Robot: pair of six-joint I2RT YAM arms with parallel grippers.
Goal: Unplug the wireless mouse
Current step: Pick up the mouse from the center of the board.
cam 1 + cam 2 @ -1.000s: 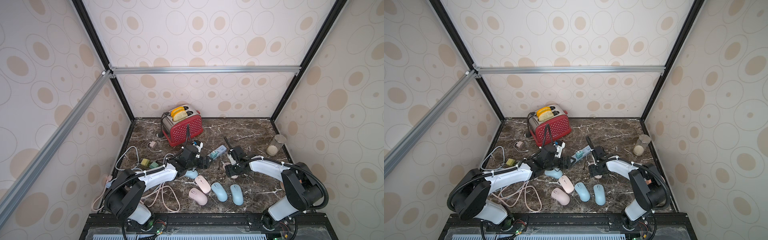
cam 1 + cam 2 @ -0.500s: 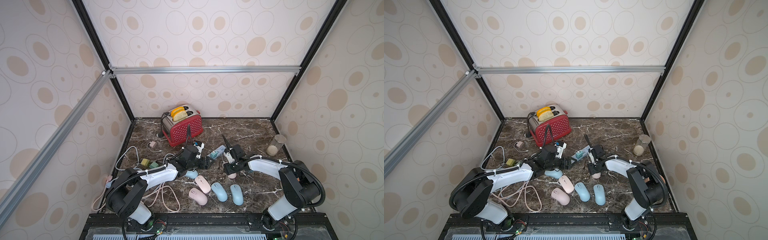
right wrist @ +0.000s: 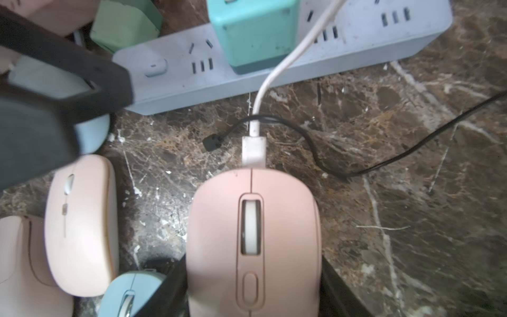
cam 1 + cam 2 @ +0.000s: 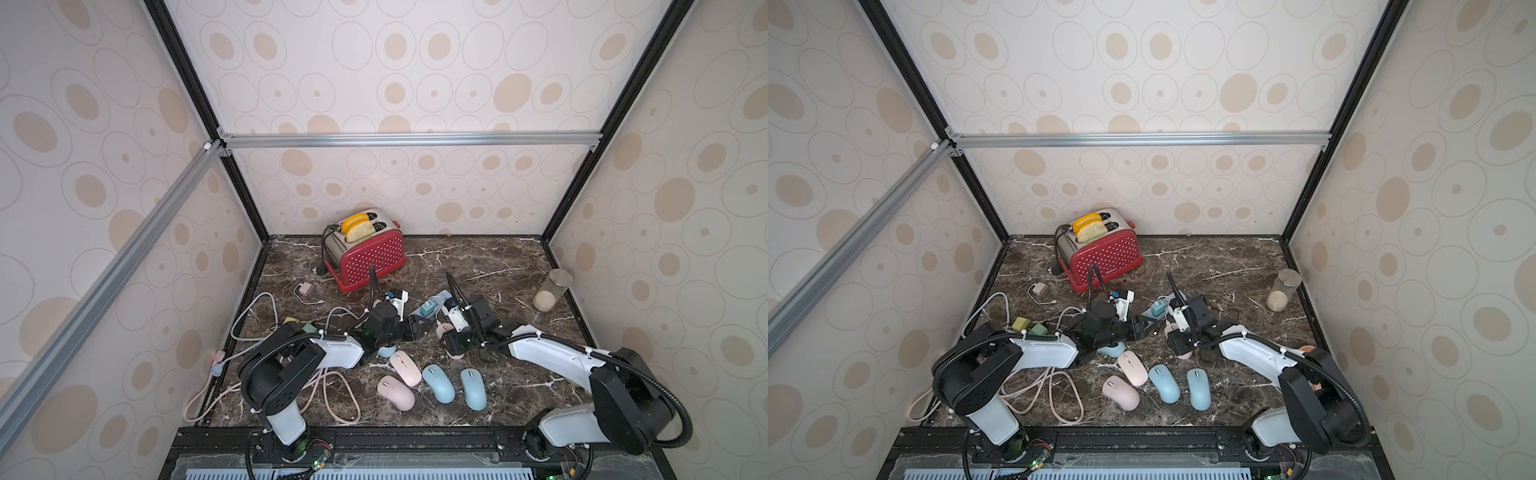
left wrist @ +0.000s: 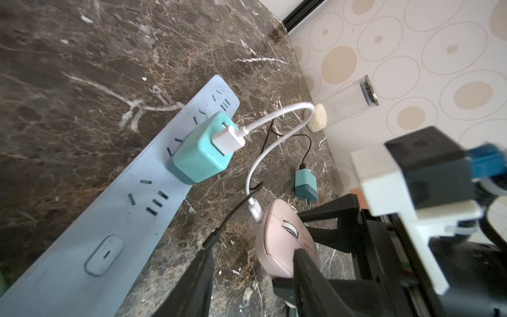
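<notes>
The pink wireless mouse [image 3: 253, 233] is held up off the marble near the power strip [image 3: 356, 46]. My right gripper [image 3: 253, 274] is shut on it, one finger against each flank. A white cable plug [image 3: 253, 151] sits in the mouse's front, and the cable runs to a teal charger [image 3: 255, 35] on the strip. My left gripper [image 5: 253, 255] is open just short of that plug [image 5: 255, 210], nothing between its fingers; one finger overlaps the mouse [image 5: 279, 241]. Both top views show the grippers [image 4: 424, 326] [image 4: 1177, 340] meeting over the mouse [image 4: 442, 329].
Two pink mice [image 4: 395, 392] and two blue mice [image 4: 438, 383] lie in front. A loose teal charger [image 5: 305, 183] with a thin black cable [image 3: 384, 164] lies beside the mouse. A red toaster [image 4: 365, 253] stands behind, a jar [image 4: 550, 291] at the right, cables [image 4: 332, 395] at the left.
My left gripper's jaws have narrowed while staying by the plug. My right gripper has shifted left onto the pink mouse and closed on it.
</notes>
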